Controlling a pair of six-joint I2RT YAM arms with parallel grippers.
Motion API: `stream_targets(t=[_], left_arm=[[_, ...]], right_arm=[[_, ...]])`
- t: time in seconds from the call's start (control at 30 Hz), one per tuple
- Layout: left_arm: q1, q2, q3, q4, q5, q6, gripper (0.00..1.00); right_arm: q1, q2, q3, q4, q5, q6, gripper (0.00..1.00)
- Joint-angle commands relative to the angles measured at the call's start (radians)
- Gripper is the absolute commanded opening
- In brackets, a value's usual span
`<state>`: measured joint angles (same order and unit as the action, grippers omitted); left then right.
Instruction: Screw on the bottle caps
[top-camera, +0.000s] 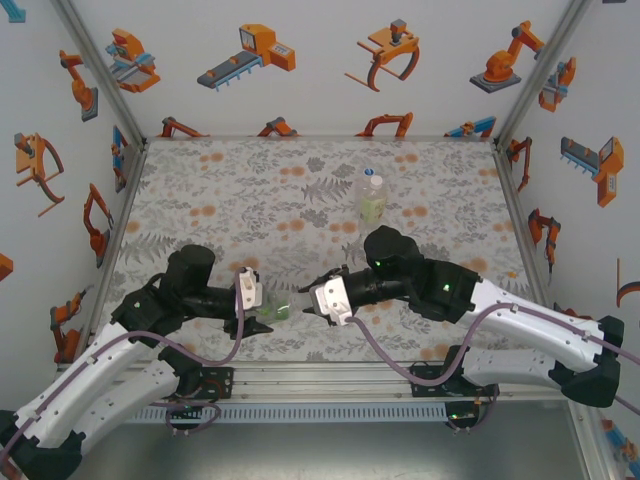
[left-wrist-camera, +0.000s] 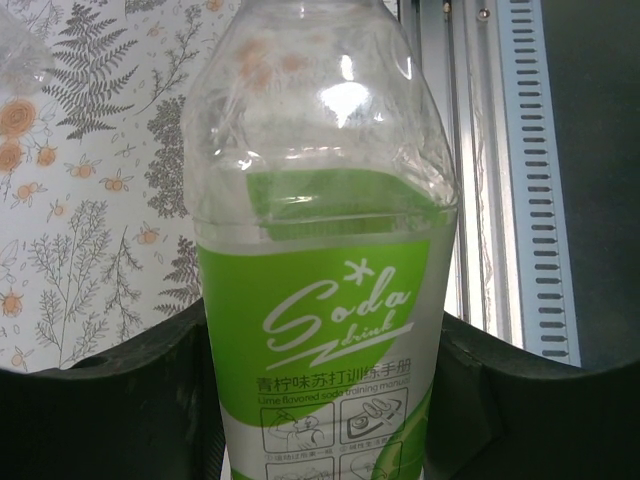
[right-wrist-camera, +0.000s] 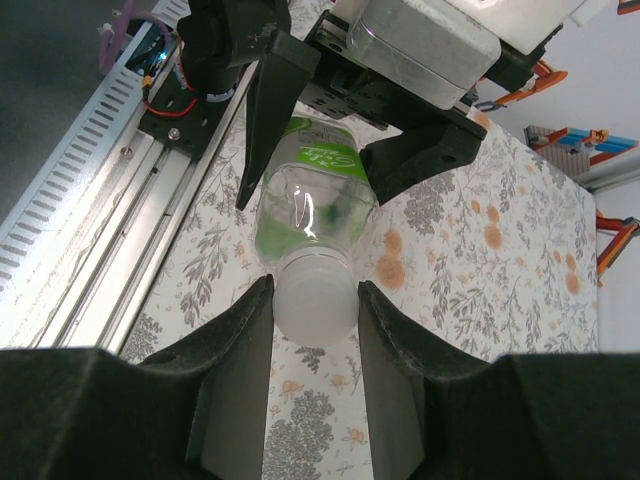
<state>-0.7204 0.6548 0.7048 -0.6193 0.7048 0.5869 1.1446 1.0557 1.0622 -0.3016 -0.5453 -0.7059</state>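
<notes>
Hovering over the floral table (top-camera: 200, 190), the left gripper (top-camera: 262, 308) is clamped round the green-label Soda bottle (left-wrist-camera: 320, 300), holding it sideways. The right gripper (right-wrist-camera: 315, 300) is closed in at that bottle's mouth. A pale-label bottle (top-camera: 372, 197) stands upright well behind it. The tiny white cap (right-wrist-camera: 316, 312) sits on the mouth, pinched by the right gripper.

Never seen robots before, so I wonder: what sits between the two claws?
A green-labelled bottle, held sideways by the left gripper; the right gripper pinches its white cap. The top and right wrist views show it.
</notes>
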Motion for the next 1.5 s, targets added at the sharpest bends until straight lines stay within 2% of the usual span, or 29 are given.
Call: stream_targets(t=[0.0, 0.3, 0.83, 1.03, 1.33, 1.47], left_arm=[[-0.006, -0.024, 0.019, -0.004, 0.085, 0.039, 0.0], [-0.005, -0.071, -0.001, 0.054, 0.163, 0.014, 0.0], [-0.005, -0.059, 0.005, 0.043, 0.15, 0.018, 0.0], [-0.006, -0.075, 0.003, 0.047, 0.147, 0.019, 0.0], [-0.006, -0.083, 0.004, 0.051, 0.144, 0.016, 0.0], [-0.005, -0.088, 0.003, 0.05, 0.144, 0.017, 0.0]], right_arm=[[0.007, -0.007, -0.006, 0.045, -0.019, -0.032, 0.0], [0.006, -0.048, -0.044, 0.122, -0.04, -0.005, 0.0], [0.007, 0.017, -0.02, 0.12, -0.122, 0.025, 0.0], [0.007, 0.011, -0.058, 0.182, -0.119, 0.107, 0.0], [0.007, -0.033, -0.167, 0.399, -0.034, 0.366, 0.0], [0.007, -0.066, -0.227, 0.499, -0.018, 0.424, 0.0]])
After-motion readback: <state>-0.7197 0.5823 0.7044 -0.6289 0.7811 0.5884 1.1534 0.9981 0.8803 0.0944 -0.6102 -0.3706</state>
